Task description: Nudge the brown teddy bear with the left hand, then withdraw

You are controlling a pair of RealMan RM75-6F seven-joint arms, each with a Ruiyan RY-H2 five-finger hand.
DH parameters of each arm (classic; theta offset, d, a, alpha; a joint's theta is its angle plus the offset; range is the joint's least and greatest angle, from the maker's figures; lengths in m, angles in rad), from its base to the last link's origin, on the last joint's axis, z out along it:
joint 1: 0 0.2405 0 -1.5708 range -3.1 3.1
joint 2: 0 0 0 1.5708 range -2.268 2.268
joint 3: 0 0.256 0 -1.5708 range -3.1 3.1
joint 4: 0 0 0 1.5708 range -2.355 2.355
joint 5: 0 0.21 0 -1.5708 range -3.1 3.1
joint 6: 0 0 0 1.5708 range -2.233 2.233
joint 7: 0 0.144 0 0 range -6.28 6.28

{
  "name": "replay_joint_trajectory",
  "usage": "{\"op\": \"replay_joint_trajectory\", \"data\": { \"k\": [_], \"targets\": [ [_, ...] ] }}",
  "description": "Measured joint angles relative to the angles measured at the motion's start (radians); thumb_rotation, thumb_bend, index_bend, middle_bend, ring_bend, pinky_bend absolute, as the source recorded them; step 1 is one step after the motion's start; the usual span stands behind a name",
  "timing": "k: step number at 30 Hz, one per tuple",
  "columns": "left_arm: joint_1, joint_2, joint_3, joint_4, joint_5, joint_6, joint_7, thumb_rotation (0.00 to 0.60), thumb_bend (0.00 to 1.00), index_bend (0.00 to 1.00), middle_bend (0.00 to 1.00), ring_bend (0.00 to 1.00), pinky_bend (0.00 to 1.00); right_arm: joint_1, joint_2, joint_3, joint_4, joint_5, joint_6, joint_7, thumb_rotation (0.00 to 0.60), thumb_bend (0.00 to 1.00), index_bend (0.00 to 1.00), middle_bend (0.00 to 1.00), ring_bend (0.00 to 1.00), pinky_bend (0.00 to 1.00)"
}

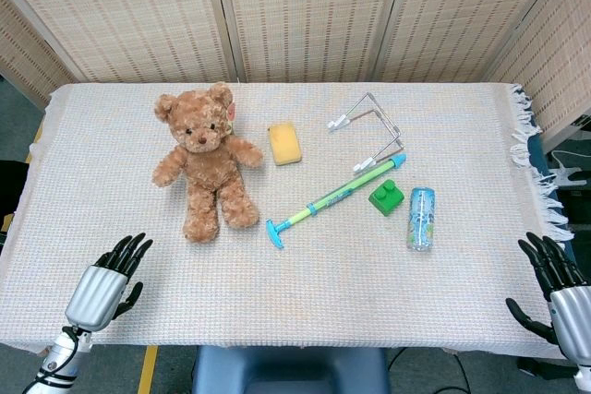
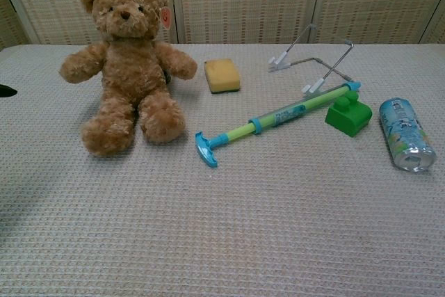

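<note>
Head view: left hand (image 1: 104,284), fingers spread and empty, lies near the teddy bear's (image 1: 206,158) feet, apart.

Teddy bear (image 1: 205,161) left of sponge (image 1: 285,143), on table (image 1: 305,302).

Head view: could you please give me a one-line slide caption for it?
Left hand open near the table's front edge, short of the brown teddy bear; right hand idle.

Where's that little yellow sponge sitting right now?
The yellow sponge lies toward the table's far side, between the teddy bear on its left and the wire hanger on its right.
</note>
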Motion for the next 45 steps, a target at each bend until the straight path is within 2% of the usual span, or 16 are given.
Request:
{"op": "replay_joint_trajectory", "data": {
  "k": [9,13,18,22,28,32,38,45],
  "targets": [
    [0.001,-0.009,0.000,0.008,0.003,-0.003,-0.016,0.600,0.45,0.00,0.03,0.07,0.35,0.001,-0.001,-0.005,-0.006,-0.006,-0.008,0.015,0.600,0.14,0.00,0.02,0.00,0.21],
    [0.007,-0.051,-0.029,0.025,-0.015,0.021,0.011,0.600,0.45,0.02,0.11,0.12,0.35,0.003,-0.002,-0.005,-0.010,-0.007,-0.010,0.025,0.600,0.14,0.00,0.02,0.00,0.21],
    [-0.005,-0.159,-0.114,0.062,-0.079,0.040,-0.002,0.600,0.45,0.08,0.19,0.16,0.36,0.009,-0.005,-0.009,-0.008,-0.016,-0.020,0.025,0.600,0.14,0.00,0.02,0.00,0.21],
    [-0.050,-0.231,-0.197,0.086,-0.158,0.010,0.005,0.600,0.45,0.07,0.19,0.16,0.36,0.014,0.000,-0.017,-0.003,-0.030,-0.027,0.038,0.600,0.14,0.00,0.02,0.00,0.21],
    [-0.130,-0.326,-0.300,0.134,-0.273,-0.048,0.091,0.600,0.44,0.01,0.16,0.16,0.35,0.024,0.018,-0.024,-0.004,-0.029,-0.048,0.068,0.600,0.14,0.00,0.02,0.00,0.21],
    [-0.200,-0.414,-0.372,0.207,-0.346,-0.072,0.158,0.600,0.43,0.00,0.12,0.14,0.32,0.026,0.029,-0.034,-0.005,-0.041,-0.051,0.082,0.600,0.14,0.00,0.02,0.00,0.21],
    [-0.288,-0.498,-0.438,0.291,-0.431,-0.108,0.214,0.600,0.41,0.00,0.09,0.12,0.31,0.026,0.034,-0.038,-0.004,-0.046,-0.045,0.097,0.600,0.14,0.00,0.02,0.00,0.21],
    [-0.348,-0.549,-0.465,0.357,-0.502,-0.159,0.243,0.600,0.41,0.00,0.07,0.12,0.30,0.026,0.042,-0.040,-0.007,-0.045,-0.042,0.114,0.600,0.14,0.00,0.02,0.00,0.21]
  ]
}}
